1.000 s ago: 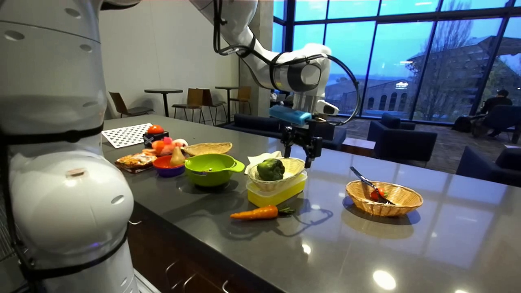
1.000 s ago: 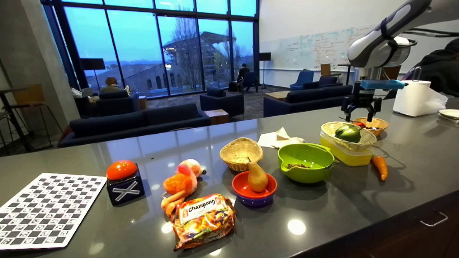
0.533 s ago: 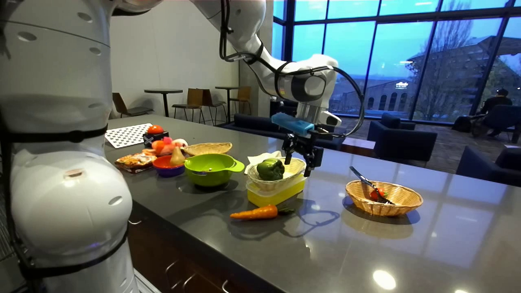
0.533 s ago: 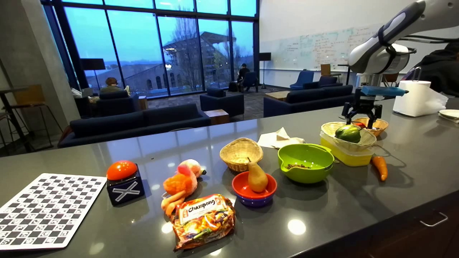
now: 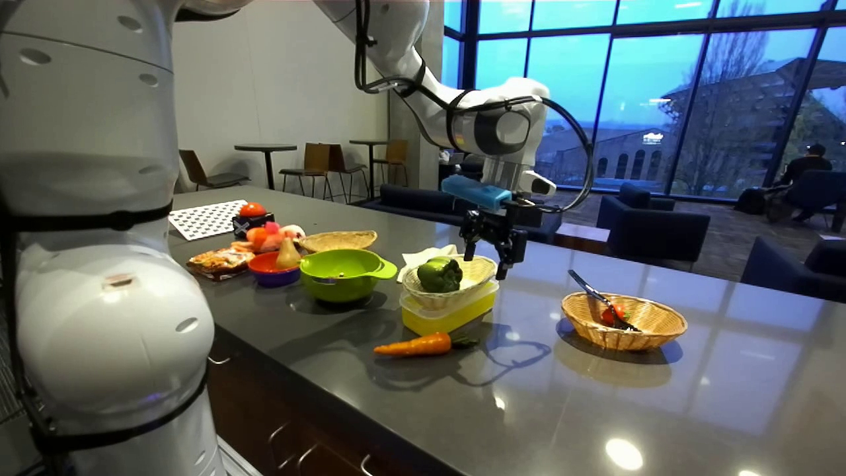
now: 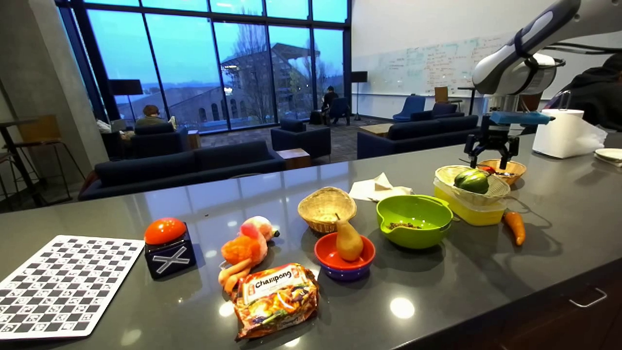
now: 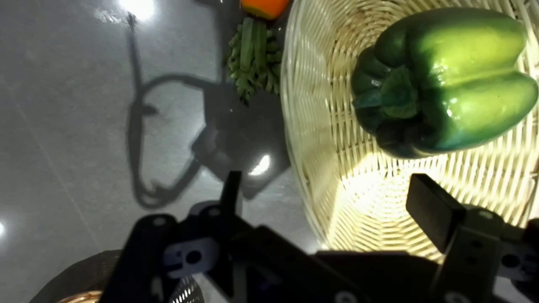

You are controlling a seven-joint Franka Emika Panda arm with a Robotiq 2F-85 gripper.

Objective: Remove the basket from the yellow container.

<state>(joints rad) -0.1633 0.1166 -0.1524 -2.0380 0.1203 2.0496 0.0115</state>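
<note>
Resting under my fingers (image 7: 436,212), the basket (image 7: 313,139) sits in the mouth of the container (image 5: 449,320); how deep its base goes I can't see. The fingers are parted wide and grip nothing, one over the basket's inside, the other outside it, so the rim runs between them. I read that as lining up a pinch on the wall, since the whole basket looks too broad to span. How high the tips stand against the rim I can't tell, so I'd check before squeezing.

Just beside the inner finger lies the pepper (image 7: 446,80), off the line of closing, which suits this choice of spot. Lying away from the pinch, it may drag the basket askew once I lift by a single edge; a slow raise seems wise.

On the outer finger's side, the carrot (image 5: 416,346) lies near the container. Beyond the basket, past the inner finger, sits the lime bowl (image 5: 340,287); I'd not swing that way. The tan basket (image 5: 621,340) stands well apart, past the outer finger, so I'd plan the set-down around it.
</note>
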